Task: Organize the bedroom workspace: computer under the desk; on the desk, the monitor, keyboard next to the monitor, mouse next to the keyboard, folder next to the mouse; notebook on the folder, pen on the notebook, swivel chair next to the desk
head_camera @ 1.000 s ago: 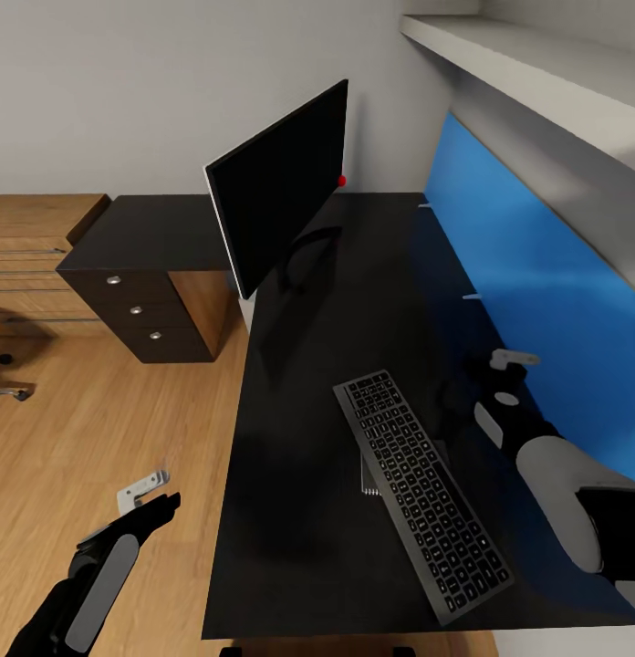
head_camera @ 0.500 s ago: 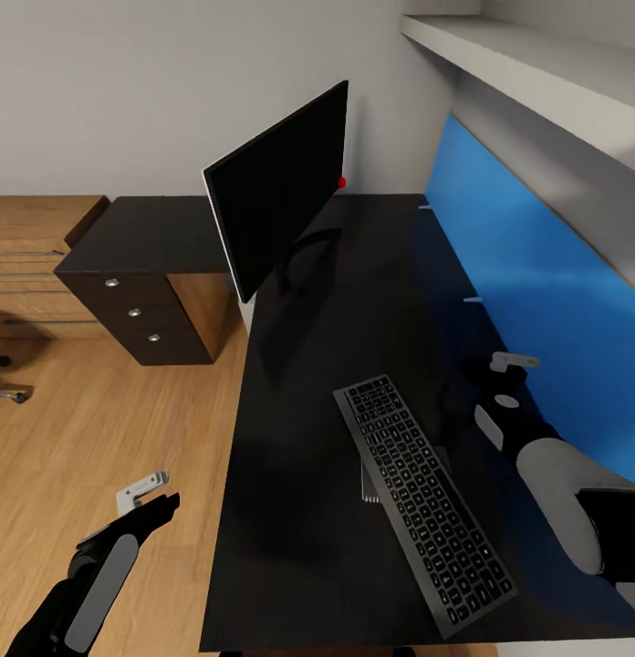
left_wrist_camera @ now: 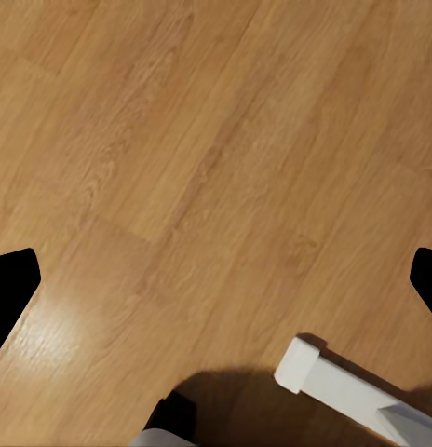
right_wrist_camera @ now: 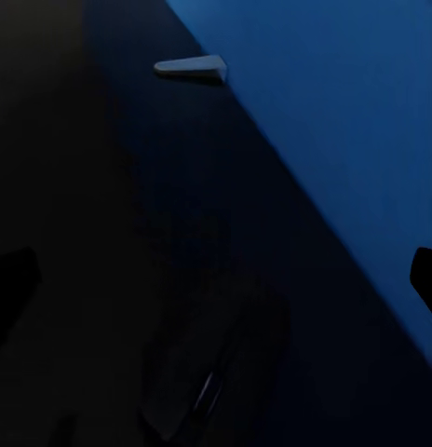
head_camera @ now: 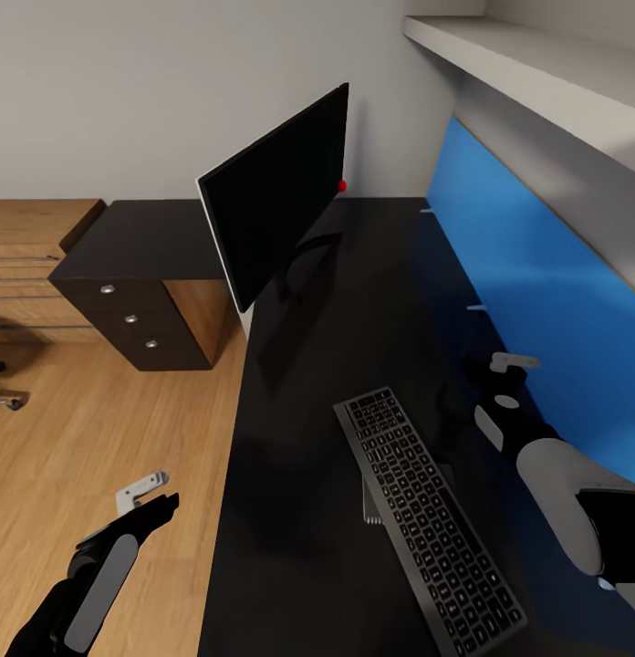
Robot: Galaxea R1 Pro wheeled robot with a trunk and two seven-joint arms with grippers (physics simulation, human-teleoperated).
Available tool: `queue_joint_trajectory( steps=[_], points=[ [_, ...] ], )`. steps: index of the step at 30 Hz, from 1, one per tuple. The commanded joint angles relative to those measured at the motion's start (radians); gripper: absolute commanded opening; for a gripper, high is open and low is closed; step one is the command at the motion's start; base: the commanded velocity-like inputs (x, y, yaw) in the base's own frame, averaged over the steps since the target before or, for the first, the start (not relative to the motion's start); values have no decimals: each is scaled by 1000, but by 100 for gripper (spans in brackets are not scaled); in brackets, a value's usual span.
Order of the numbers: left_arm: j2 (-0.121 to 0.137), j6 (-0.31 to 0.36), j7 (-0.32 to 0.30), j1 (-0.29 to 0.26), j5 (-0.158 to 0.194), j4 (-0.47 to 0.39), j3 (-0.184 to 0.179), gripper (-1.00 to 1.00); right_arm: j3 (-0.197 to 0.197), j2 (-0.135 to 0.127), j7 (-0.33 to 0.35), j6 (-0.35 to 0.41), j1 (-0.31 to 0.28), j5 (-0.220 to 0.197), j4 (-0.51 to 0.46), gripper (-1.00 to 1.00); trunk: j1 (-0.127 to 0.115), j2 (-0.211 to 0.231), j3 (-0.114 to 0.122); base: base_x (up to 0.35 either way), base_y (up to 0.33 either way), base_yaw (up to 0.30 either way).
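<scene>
The right claw (head_camera: 504, 365) hangs low over the black surface (head_camera: 308, 493), near the edge that meets the blue wall panel (head_camera: 546, 301). In the right wrist view its two dark fingertips (right_wrist_camera: 11, 279) stand far apart at the frame's sides with nothing between them, so it is spread wide and holds nothing. Directly under it in that view lies the mouse (right_wrist_camera: 216, 368), a faint dark oval on the dark top, not touched by either finger. Ahead of the claw a small pale bracket (right_wrist_camera: 190, 66) sits where the top meets the panel.

To the claw's left lies the keyboard (head_camera: 427, 516), set at a slant; its near end reaches the surface's front edge. A thin dark item pokes out from under its left side; what it is cannot be told. Well ahead and to the left stands the monitor (head_camera: 276, 196), tilted, its left part overhanging the surface's left edge. Between keyboard and monitor the top is open.

The left claw (head_camera: 146, 493) hovers over the wood floor (head_camera: 98, 429), off the surface's left edge. Its wrist view shows the fingertips (left_wrist_camera: 13, 284) widely parted over bare planks, gripping nothing, with a white leg (left_wrist_camera: 351, 391) nearby. Beyond, the drawer unit (head_camera: 140, 315) stands with open floor before it.
</scene>
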Motion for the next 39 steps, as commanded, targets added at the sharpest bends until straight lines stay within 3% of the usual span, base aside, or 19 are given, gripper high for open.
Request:
queue_joint_trajectory(
  steps=[1, 21, 39],
  points=[
    [1, 3, 8, 0, 10, -2, 0, 100, 4, 0, -1, -5, -1, -10, 1, 100, 0, -1, -1, 41, 0, 0],
    [1, 3, 8, -1, 10, -7, 1, 100, 5, 0, -1, -5, 0, -10, 2, 100, 0, -1, -2, 4, 0, 0],
    [2, 5, 9, -1, 10, -21, 1, 100, 4, -1, -1, -5, -1, -10, 3, 100, 0, -1, -25, 0, 0, 0]
  ],
)
